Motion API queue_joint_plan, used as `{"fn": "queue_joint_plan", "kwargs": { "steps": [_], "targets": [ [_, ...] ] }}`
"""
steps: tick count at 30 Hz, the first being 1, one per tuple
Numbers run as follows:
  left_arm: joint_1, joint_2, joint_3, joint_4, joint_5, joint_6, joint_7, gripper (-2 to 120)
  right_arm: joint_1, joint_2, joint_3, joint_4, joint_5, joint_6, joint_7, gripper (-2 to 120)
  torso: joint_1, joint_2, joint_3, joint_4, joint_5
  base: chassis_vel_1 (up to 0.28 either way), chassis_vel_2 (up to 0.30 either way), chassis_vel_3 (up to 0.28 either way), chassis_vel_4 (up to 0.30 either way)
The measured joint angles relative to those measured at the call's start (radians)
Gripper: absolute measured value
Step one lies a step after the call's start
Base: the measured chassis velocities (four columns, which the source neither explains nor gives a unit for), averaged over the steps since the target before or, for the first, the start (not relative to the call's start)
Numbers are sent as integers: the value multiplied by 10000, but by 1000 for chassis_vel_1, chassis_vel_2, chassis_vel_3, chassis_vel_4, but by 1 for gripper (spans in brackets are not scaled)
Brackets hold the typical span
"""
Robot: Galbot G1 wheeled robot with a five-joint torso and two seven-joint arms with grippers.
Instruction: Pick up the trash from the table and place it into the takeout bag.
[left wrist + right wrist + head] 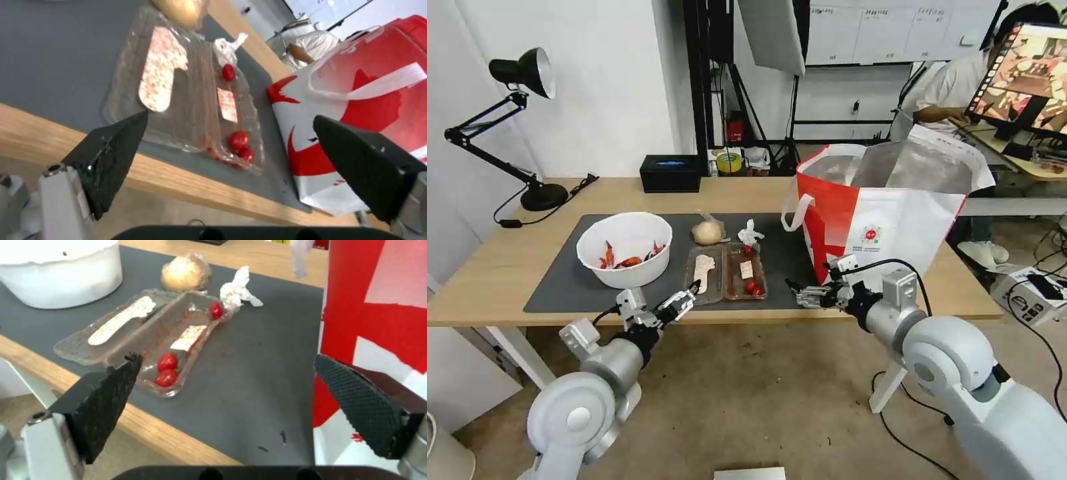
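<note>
Both arms are just off the near edge of the table (507,267), and that looks like a staging pose to me: nothing is gripped, nothing is touched. The left gripper (692,291) hangs at the table's 6 o'clock edge with its jaws spread, aimed at the near corner of the clear hinged tray (725,272). The right gripper (798,291) sits further round, near 5 o'clock, jaws also released, in the gap between the tray and the takeout bag (887,220).

All 4 bits of trash are laid on the dark grey mat (554,287), probably so they stay within easy reach of both arms. The white bowl (624,249) with red crayfish shells is at about 9 o'clock from the tray, smooth and rigid with a thick rim. The tray is thin, glossy, floppy plastic lying open flat, with a few round red pieces and a paper label in 1 half. The wrapped bun (708,232) is just past the tray at 12 o'clock, soft and rounded inside crinkly film. Beside it is the crumpled tissue (750,233), light and shapeless.

The bag stands upright at 3 o'clock, mouth open, foil lining showing and loop handles flopped outward, so things can be dropped straight in. I'd guess the flimsy tray is the awkward one to grab.
</note>
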Motion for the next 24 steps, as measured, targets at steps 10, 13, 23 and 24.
{"fn": "queue_joint_plan", "kwargs": {
  "steps": [10, 13, 23, 24],
  "targets": [
    [-453, -133, 227, 105, -1486, 349, -1221, 100, -41, -2, -21, -19, -53, 109, -57, 100, 0, 0, 0, 0, 0, 0, 0, 0, 0],
    [-506, -158, 283, 91, -1701, 409, -1484, 100, -46, 5, -58, -68, -78, 140, -57, 100, 0, 0, 0, 0, 0, 0, 0, 0, 0],
    [-814, -211, 709, 234, -1816, 462, -1974, 100, -182, 20, 33, -134, -340, 194, -111, 100, 0, 0, 0, 2, 0, 0, 0, 0, 0],
    [-814, -211, 709, 234, -1816, 462, -1974, 100, -182, 20, 33, -134, -340, 194, -111, 100, 0, 0, 0, 2, 0, 0, 0, 0, 0]
  ]
}}
